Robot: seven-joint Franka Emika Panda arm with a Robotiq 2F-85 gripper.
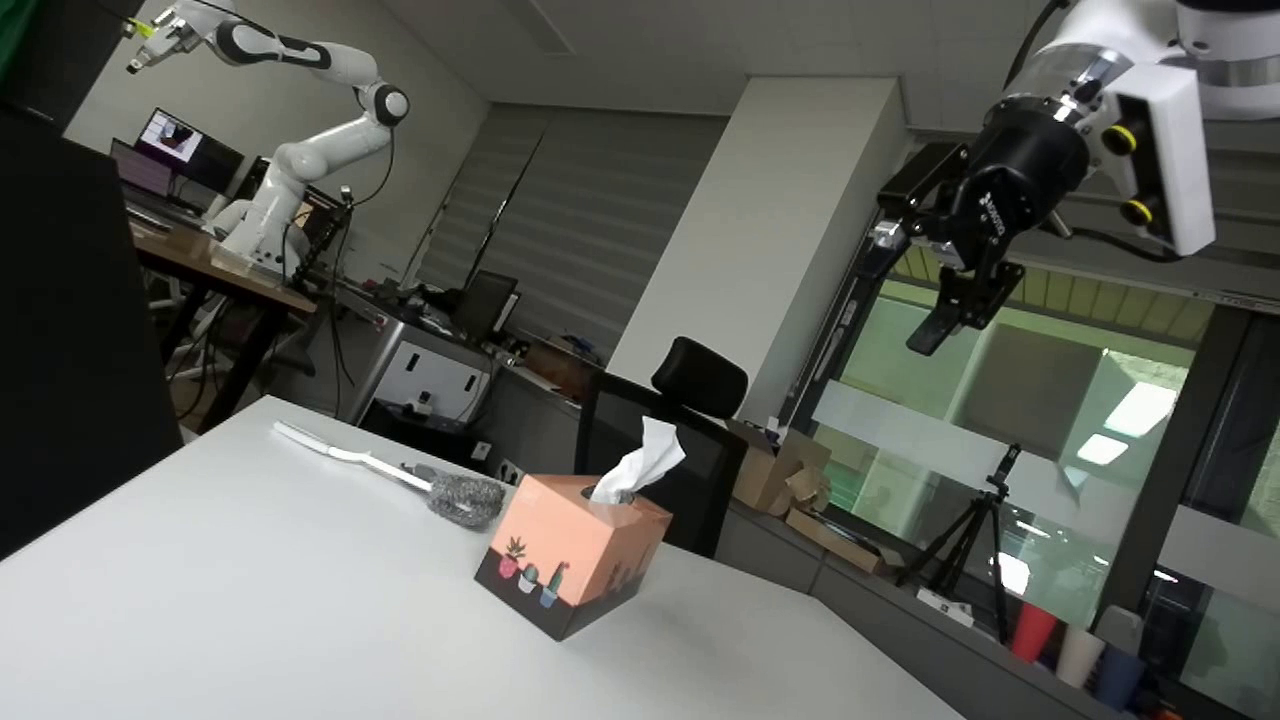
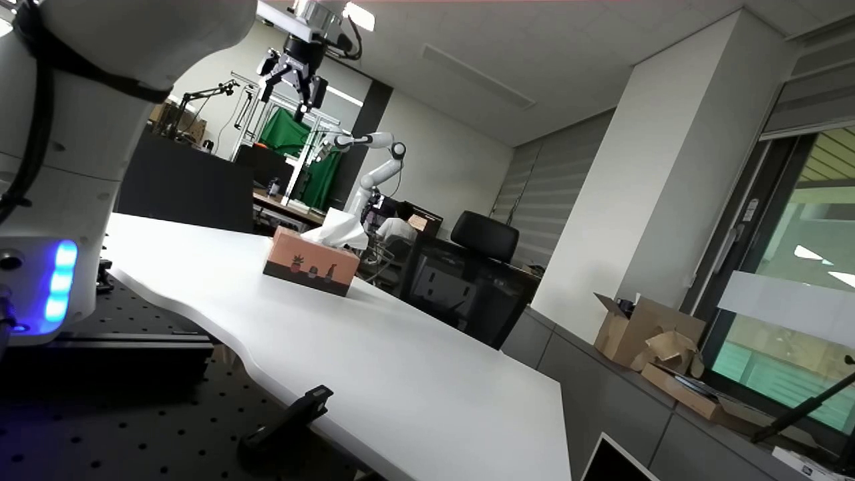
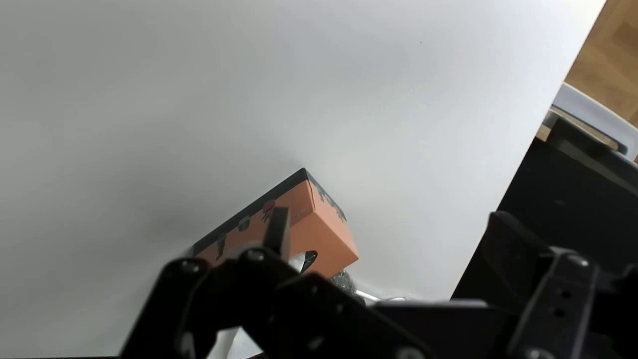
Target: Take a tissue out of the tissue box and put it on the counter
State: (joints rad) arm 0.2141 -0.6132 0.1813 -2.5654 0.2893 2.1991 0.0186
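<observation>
The tissue box point(image 1: 570, 540) stands upright on the pale counter point(image 1: 250, 610); both also show in the other views, the box here point(image 2: 310, 262) point(image 3: 329, 239) and the counter here point(image 2: 414, 361) point(image 3: 149, 99). The white tissue point(image 1: 640, 462) pokes up from the top slot and leans to one side; it also shows in an exterior view point(image 2: 337, 229). In the wrist view most of the tissue is hidden behind a finger. My gripper point(image 1: 906, 297) is open and empty, high above the counter and apart from the box. Its fingers are spread wide in the wrist view point(image 3: 390, 217).
A brush with a white handle and grey bristly head point(image 1: 465, 498) lies beside the box. A black clamp point(image 2: 287, 424) grips the counter's edge near the robot's base. A black office chair point(image 2: 461, 267) stands behind the counter. A dark panel point(image 1: 80, 330) borders one side.
</observation>
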